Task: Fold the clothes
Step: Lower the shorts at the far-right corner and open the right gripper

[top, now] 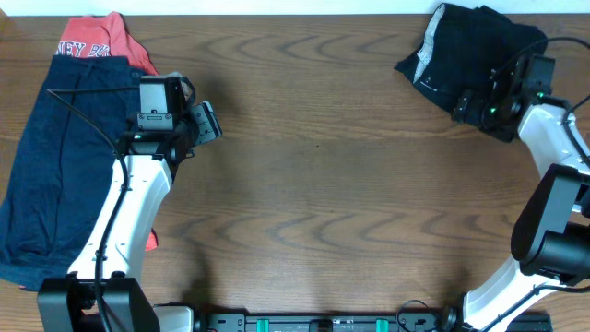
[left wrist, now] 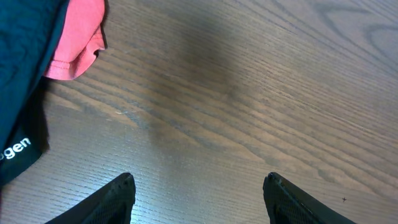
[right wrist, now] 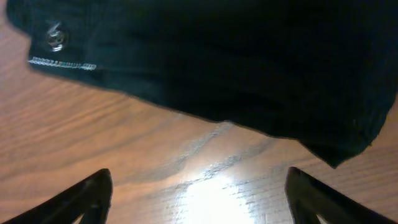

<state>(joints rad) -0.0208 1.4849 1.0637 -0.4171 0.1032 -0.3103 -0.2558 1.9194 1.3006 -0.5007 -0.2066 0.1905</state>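
Observation:
A dark blue garment (top: 55, 157) lies flat at the table's left, on top of a red shirt (top: 97, 41) whose edge also shows in the left wrist view (left wrist: 78, 37). A crumpled black garment (top: 466, 51) sits at the far right; in the right wrist view (right wrist: 217, 56) it fills the upper frame. My left gripper (top: 207, 120) is open and empty over bare wood, just right of the blue garment; in the left wrist view (left wrist: 199, 186) it hangs above wood. My right gripper (top: 466, 106) is open and empty at the black garment's near edge, seen in the right wrist view (right wrist: 199, 186) above wood.
The wooden table (top: 323, 184) spreads between the two piles. The blue garment lies near the left front edge. Cables run along both arms.

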